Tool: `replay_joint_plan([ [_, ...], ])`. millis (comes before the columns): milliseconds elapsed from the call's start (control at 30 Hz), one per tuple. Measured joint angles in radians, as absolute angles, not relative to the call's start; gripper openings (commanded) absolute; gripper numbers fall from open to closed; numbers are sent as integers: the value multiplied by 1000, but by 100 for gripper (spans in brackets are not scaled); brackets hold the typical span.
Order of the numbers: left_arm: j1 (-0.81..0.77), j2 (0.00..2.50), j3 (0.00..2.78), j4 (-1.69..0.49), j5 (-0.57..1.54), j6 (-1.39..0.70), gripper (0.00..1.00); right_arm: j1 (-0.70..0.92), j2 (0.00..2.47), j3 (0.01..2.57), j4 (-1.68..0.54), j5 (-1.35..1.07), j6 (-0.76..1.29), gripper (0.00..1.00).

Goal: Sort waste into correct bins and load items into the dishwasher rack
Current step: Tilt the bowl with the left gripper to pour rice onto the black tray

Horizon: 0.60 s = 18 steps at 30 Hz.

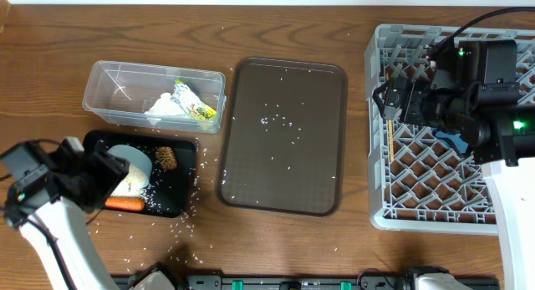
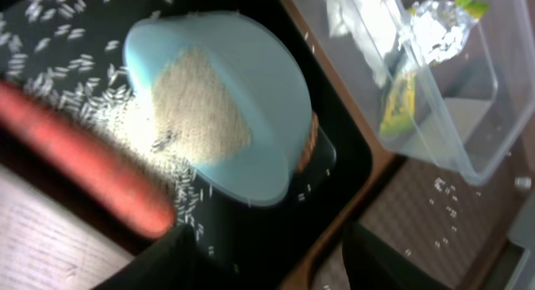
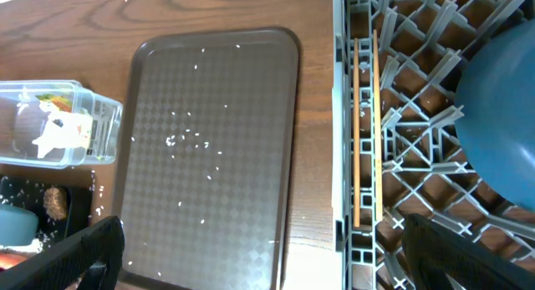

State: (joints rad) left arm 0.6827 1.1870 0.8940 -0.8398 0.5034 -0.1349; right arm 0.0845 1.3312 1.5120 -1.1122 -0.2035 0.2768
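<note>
The pale-blue bowl (image 1: 132, 165) lies tipped in the black tray (image 1: 180, 198), with rice inside it (image 2: 196, 102). The carrot (image 1: 124, 204) and the brown lump (image 1: 166, 158) are in the same tray. My left gripper (image 1: 113, 175) is open and empty above and just left of the bowl (image 2: 267, 265). The clear tub (image 1: 104, 89) holds the tissue (image 1: 163, 105) and the wrapper (image 1: 201, 111). My right gripper (image 1: 386, 98) is open and empty over the left edge of the rack (image 1: 380, 198). The chopsticks (image 3: 365, 131) and the dark-blue dish (image 3: 501, 114) are in the rack. No cups show.
The dark-brown serving tray (image 1: 284, 135) lies between the bins and the rack, with loose rice grains on it. More grains are scattered on the wooden table around the black tray (image 1: 188, 223). The rack reaches the table's right edge.
</note>
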Motion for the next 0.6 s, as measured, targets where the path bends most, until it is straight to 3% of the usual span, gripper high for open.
replay_joint_plan([
  [100,653,1259,889,-762,494,-140,56,84,1331,1512,-1118,-204,277,99],
  [200,628,1313,888,-729,491,-153,44,84,1331,1512,-1120,-204,277,99],
  [300,595,1361,888,-681,491,-159,26,84,1331,1512,-1120,-206,277,99],
  [467,541,1412,887,-638,490,-161,19,84,1331,1512,-1119,-206,277,99],
  [533,535,1415,886,-623,492,-160,6,84,1331,1512,-1119,-206,277,99],
  [600,533,1415,886,-616,491,-157,6,84,1331,1512,-1119,-206,277,99],
])
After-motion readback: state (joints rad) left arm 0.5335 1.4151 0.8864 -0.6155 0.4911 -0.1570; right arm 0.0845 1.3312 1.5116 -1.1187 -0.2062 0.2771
